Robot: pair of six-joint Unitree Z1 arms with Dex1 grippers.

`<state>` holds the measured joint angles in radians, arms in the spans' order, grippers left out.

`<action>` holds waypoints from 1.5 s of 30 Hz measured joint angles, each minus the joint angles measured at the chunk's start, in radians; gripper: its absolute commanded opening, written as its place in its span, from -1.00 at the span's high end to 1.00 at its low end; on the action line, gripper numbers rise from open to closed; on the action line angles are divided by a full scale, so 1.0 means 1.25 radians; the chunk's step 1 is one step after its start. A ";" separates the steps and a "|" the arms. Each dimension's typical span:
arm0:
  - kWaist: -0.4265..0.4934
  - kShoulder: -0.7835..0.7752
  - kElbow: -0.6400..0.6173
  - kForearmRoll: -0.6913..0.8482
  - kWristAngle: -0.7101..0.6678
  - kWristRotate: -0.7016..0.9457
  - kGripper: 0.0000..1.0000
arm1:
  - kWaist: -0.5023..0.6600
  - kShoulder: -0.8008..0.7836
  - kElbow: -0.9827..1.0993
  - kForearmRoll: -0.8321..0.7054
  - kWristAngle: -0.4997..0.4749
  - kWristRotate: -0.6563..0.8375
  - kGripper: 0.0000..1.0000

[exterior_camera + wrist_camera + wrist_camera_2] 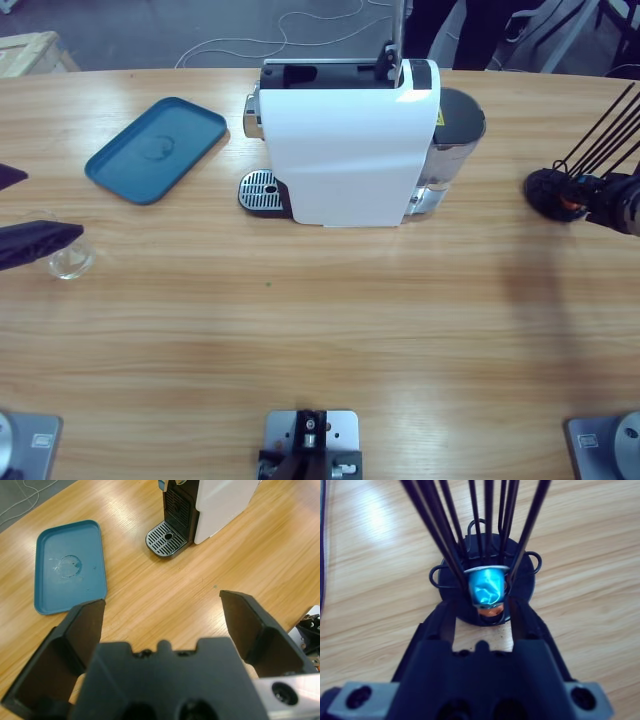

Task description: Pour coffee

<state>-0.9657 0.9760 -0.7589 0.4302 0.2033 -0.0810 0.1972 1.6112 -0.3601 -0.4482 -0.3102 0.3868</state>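
Reached in from the table's right end toward a black wire capsule rack, with the right gripper parted narrowly on either side of a blue capsule seated low between the rods, apparently not yet clamped. Lay dead ahead of those jaws, foil rim up, long axis roughly upright along the rods. Hung at the far left above a clear glass cup, with the left gripper spread wide and empty. Stood mid-table with lid raised, the white coffee machine, well apart from both; a teal tray beside it.
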 measured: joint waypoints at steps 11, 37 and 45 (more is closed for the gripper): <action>0.000 0.000 0.000 0.000 0.000 -0.012 -0.97 | -0.023 -0.002 0.014 -0.033 0.018 -0.019 1.00; 0.000 0.000 0.052 -0.001 0.000 -0.045 -0.97 | -0.039 -0.313 -0.228 0.322 0.025 -0.084 1.00; 0.000 0.000 0.017 -0.006 0.000 -0.044 -0.98 | 0.021 -0.449 -0.359 0.504 0.109 -0.149 1.00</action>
<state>-0.9658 0.9759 -0.7378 0.4222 0.2032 -0.1365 0.2232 1.0496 -0.8089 0.1814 -0.1745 0.2004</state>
